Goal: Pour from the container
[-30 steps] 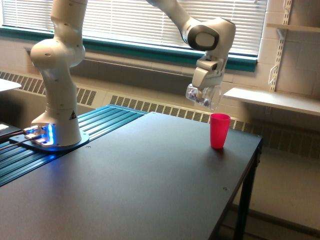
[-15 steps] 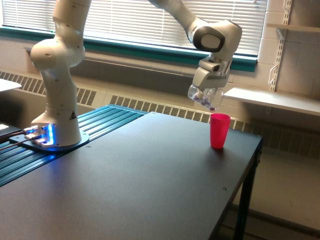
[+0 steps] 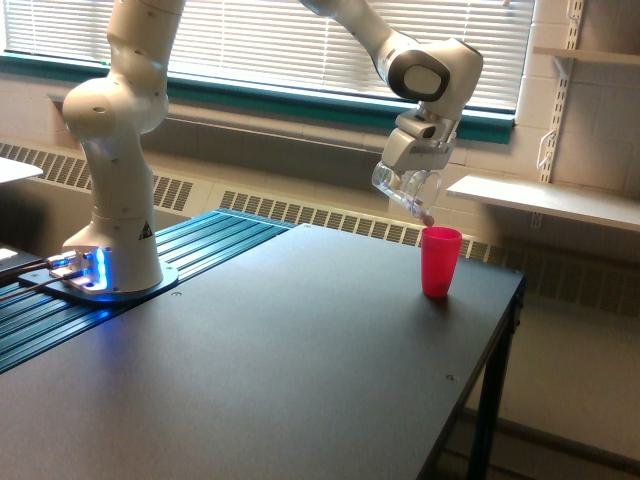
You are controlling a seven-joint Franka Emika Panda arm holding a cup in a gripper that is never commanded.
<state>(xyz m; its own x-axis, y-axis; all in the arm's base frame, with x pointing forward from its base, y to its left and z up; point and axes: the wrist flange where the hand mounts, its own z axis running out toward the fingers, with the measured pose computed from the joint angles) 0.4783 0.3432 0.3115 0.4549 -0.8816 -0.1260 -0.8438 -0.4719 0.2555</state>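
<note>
In the upper right of the frame, the white tool [image 3: 408, 181] at the end of the arm is closed around the small clear plastic cup [image 3: 403, 190], gripping it by its sides. The cup is tipped steeply, its mouth pointing down and toward the exterior view's right, and its lower lip hangs just above the rim of the opaque bright pink cup [image 3: 440, 261]. A few small dark, purplish bits sit at the low lip of the clear cup; whether any are dropping out is hard to tell at this distance. The pink cup stands upright on the dark matte worktop [image 3: 280, 350], near its far right corner, right of the frame's centre. The arm's white base column [image 3: 115, 160] rises at the left of the frame from a mount with blue lights [image 3: 88, 270], which sits on a teal ribbed surface [image 3: 190, 255] adjoining the worktop. Behind, closed window blinds [image 3: 260, 40] run across the top of the frame.
</note>
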